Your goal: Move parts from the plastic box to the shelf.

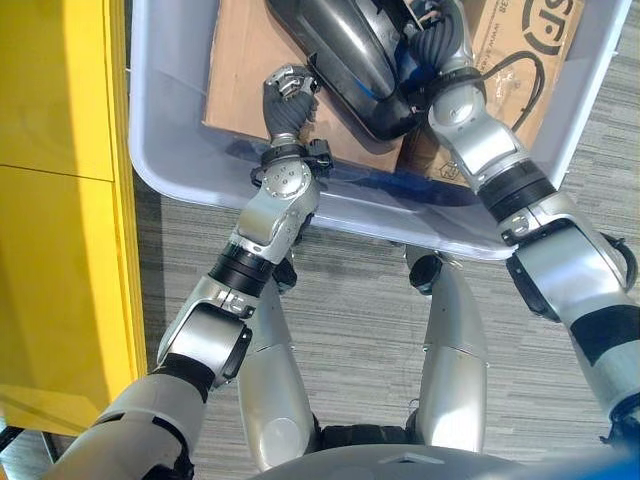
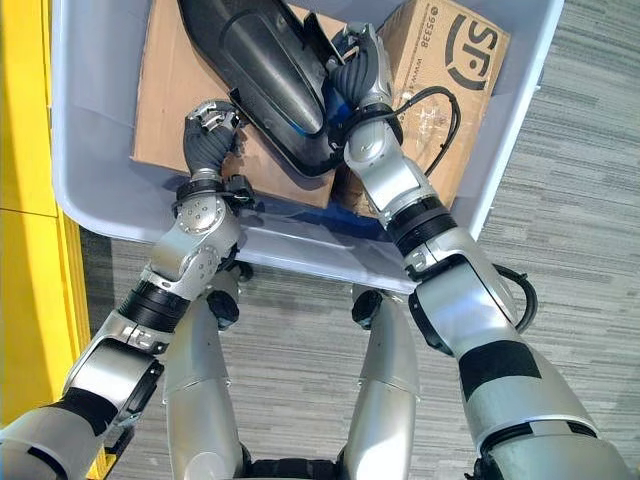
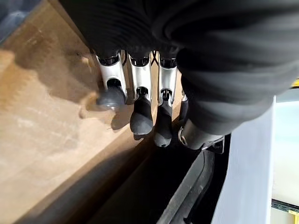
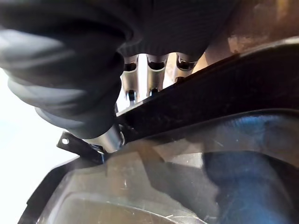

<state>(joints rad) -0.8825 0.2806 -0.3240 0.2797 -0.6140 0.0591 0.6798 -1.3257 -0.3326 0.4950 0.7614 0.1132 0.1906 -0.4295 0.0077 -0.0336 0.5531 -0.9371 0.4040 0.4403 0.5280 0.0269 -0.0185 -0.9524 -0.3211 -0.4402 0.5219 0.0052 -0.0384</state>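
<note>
The biggest thing in front of me is the plastic box (image 1: pixel 180 160). It is pale, and it sits on the grey carpet (image 1: pixel 360 300). A yellow wall (image 1: pixel 60 200) stands along my left side.

Inside the box lies a flat brown cardboard sheet (image 2: pixel 160 110). A cardboard carton (image 2: pixel 450 70) stands in the box on my right side.

On top of the cardboard lies the part I want, a long black part (image 2: pixel 260 70) with a shiny curved shell. It runs at a slant from the far side of the box down toward me, and its near end is between my 2 hands.

My right hand (image 2: pixel 358 62) is at the right edge of the black part, just beside the carton. In my right wrist view my fingers (image 4: pixel 149 77) go down behind the rim of the part and their tips are hidden. So I cannot tell if that hand is gripping or loose.

My left hand (image 1: pixel 288 100) is in the box too, at the left side of the part's near end. My fingers (image 3: pixel 140 116) there are bent, with the dark tips down on the cardboard right next to the part's dark edge. They are not wrapped around anything.
</note>
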